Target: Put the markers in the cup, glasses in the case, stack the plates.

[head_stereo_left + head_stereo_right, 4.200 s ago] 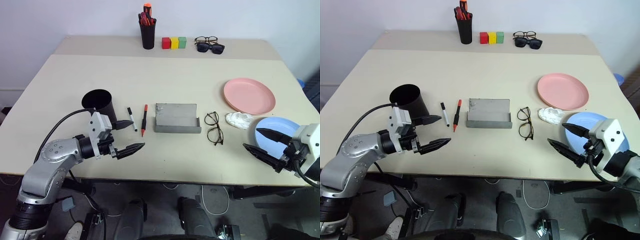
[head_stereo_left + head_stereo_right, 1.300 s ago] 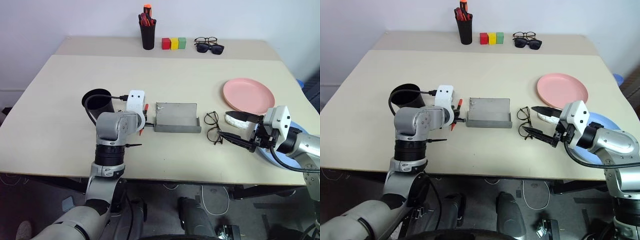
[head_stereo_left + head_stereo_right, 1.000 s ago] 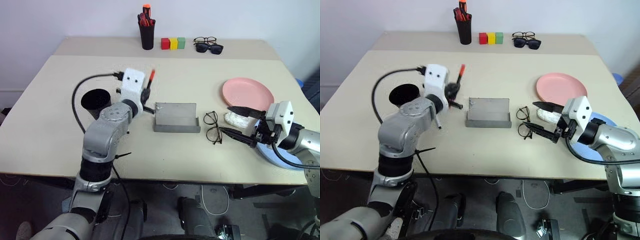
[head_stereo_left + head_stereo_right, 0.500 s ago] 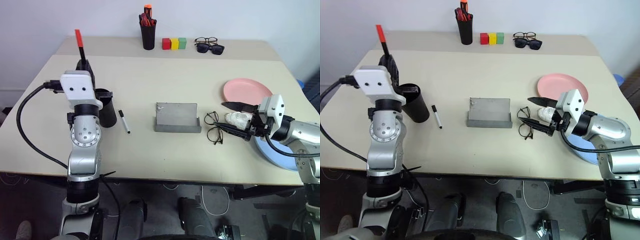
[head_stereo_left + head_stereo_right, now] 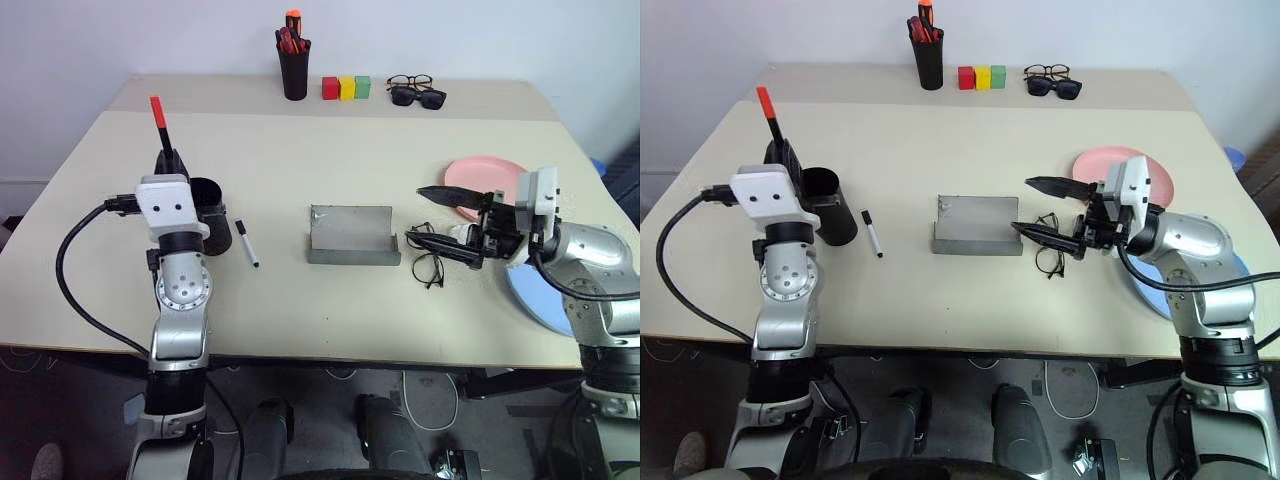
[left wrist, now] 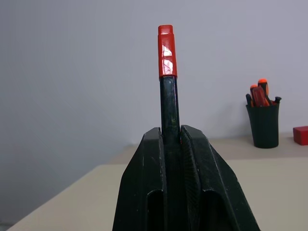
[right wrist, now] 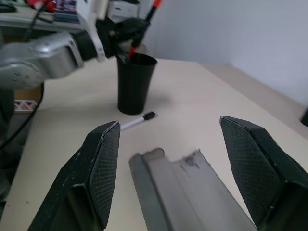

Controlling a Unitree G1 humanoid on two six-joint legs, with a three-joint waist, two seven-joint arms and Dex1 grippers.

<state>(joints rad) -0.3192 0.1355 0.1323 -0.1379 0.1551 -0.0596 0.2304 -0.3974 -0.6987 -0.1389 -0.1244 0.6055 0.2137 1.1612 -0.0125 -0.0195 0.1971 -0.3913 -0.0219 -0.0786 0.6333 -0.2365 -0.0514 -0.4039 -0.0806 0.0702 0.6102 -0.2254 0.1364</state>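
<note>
Nothing stowed yet: left gripper [image 5: 165, 160] clamps the dark red-capped marker [image 5: 157, 115] over the wide black cup [image 5: 208, 214]; right gripper [image 5: 438, 217] gapes above the wire-frame glasses [image 5: 428, 262].

Open tabletop [image 5: 330, 160] between cup [image 5: 210, 215] and case [image 5: 352, 237]; white marker [image 5: 246, 243] alone lies there.

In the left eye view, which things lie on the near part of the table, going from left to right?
cup → white marker → case → glasses → blue plate
</note>
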